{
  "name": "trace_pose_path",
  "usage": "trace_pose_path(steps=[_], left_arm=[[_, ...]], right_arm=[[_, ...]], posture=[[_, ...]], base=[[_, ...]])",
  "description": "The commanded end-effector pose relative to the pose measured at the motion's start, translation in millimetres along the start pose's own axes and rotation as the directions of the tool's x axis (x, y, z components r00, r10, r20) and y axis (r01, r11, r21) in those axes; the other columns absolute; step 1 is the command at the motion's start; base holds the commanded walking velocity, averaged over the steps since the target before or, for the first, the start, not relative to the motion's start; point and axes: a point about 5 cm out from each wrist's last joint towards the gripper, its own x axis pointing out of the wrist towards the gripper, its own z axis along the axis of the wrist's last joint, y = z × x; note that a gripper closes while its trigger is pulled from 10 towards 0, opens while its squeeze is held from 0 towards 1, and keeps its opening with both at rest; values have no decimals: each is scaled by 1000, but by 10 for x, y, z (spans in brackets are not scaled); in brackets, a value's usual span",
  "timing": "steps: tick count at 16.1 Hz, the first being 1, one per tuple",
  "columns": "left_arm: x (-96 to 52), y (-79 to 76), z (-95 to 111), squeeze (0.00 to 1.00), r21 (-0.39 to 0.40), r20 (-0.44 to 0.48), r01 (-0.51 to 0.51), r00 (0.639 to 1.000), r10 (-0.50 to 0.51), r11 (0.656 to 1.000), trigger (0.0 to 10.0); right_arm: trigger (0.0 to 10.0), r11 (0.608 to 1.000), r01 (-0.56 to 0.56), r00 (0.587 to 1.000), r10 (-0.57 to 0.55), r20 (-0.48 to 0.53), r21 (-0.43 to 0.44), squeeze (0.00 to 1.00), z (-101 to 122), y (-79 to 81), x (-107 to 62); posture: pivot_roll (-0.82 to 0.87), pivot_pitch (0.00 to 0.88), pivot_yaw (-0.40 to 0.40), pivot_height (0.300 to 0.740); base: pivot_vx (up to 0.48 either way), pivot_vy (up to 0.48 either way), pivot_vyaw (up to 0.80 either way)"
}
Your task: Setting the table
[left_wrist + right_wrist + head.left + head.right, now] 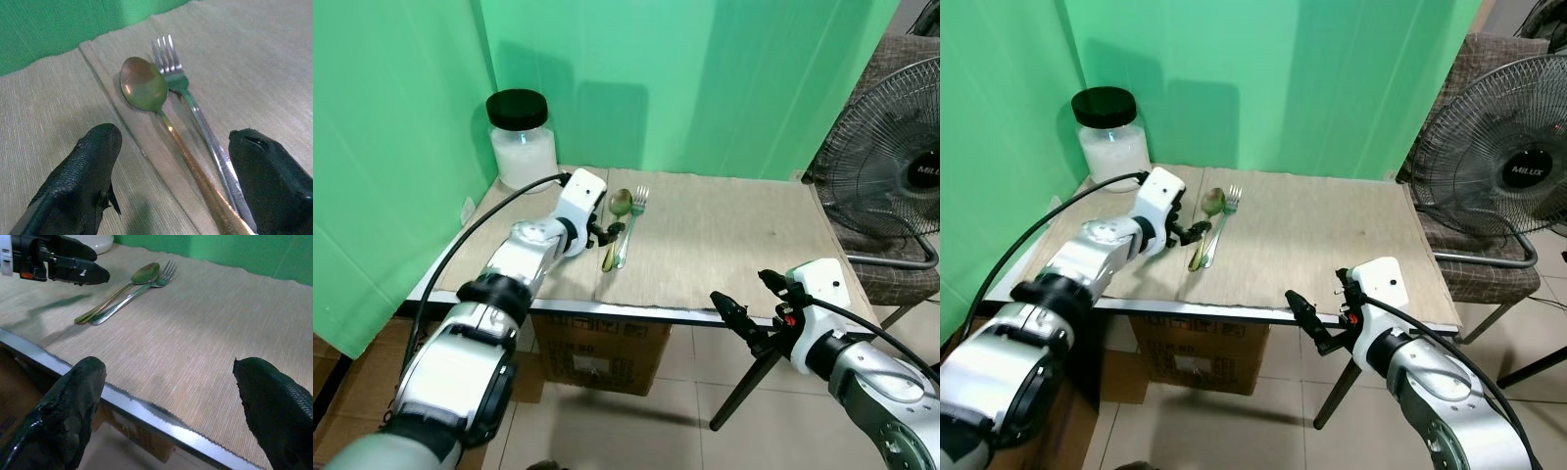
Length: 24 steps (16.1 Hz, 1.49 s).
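Observation:
A gold-toned spoon (619, 206) and a silver fork (636, 211) lie side by side on the beige placemat (724, 235), near the mat's left edge, heads toward the green backdrop. My left gripper (607, 233) hovers low over their handles, open, one finger (93, 161) left of the spoon (144, 85) and the other right of the fork (168, 58). Nothing is held. My right gripper (754, 304) hangs open just off the table's front edge, its fingers (68, 416) pointing at the mat (195, 342).
A glass jar with a black lid (521, 137) stands at the table's back left corner. A floor fan (891, 166) and a chair are to the right of the table. A cardboard box (597, 357) sits under the table.

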Motion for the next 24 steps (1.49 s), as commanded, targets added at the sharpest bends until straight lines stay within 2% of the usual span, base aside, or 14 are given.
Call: trace_pose_path(steps=[1,2,5,9,11,12,13,14,16,18,21,22,23,24], left_arm=[[20,13,23,0,16,-7,-19,1000,19,1000,7608],[27,11,33,0,19,-2,-24,1000,24,1000,5333],[62,-7,61,0,33,-9,-53,999,53,998,3529],[112,-89,83,0,58,-9,-56,998,56,997,3490],[125,-112,106,0,56,-9,-54,998,55,997,4627],[125,-111,87,0,75,-24,-56,998,58,996,6510],[123,-107,62,0,86,-39,-60,997,63,994,9647],[122,-106,37,0,97,-53,-62,996,67,993,10000],[130,-131,30,0,74,-50,-47,997,51,996,10000],[143,-158,65,1000,6,-24,-41,999,41,999,10000],[143,-140,81,1000,2,-24,-72,997,72,997,10000],[131,-104,44,1000,11,-52,-108,993,109,994,10000],[117,-64,10,427,20,-73,-141,987,143,990,10000],[111,-50,5,0,21,-77,-150,985,151,988,10000]], right_arm=[[10000,1000,-14,1000,14,-9,-11,0,19,17,-17],[10000,1000,-14,1000,14,-7,-12,0,24,16,-18],[10000,999,-17,1000,16,-11,-31,0,33,15,-28],[10000,999,-13,1000,12,-11,-32,0,42,29,-59],[10000,1000,-6,1000,5,-13,-31,0,40,32,-90],[10000,1000,0,1000,-1,-15,-31,0,35,32,-108],[10000,1000,5,1000,-5,-17,-31,0,28,35,-124],[10000,999,7,1000,-7,-20,-32,0,23,44,-139],[10000,999,17,1000,-18,-21,-30,0,18,49,-165],[10000,999,29,999,-29,-25,-26,0,6,63,-205],[10000,999,34,999,-34,-29,-23,0,-3,76,-238],[10000,999,26,999,-26,-32,-22,0,-2,96,-247],[10000,1000,-3,999,2,-37,-26,0,5,130,-258],[10000,999,-28,999,27,-44,-27,0,5,148,-272]], posture=[[-135,0,-45,740],[-137,0,-47,740],[-147,0,-48,740],[-176,0,-35,740],[-192,0,-23,740],[-200,0,-17,740],[-205,0,-13,740],[-210,0,-9,740],[-223,0,3,740],[-239,0,13,740],[-246,0,15,740],[-249,0,15,740],[-251,0,14,740],[-252,0,14,740]], base=[[0,0,0],[0,0,0],[0,0,0],[0,0,0],[0,0,0],[0,0,0],[0,0,0],[0,0,0],[0,0,0],[0,0,0],[0,0,0],[0,0,0],[0,0,0],[0,0,0]])
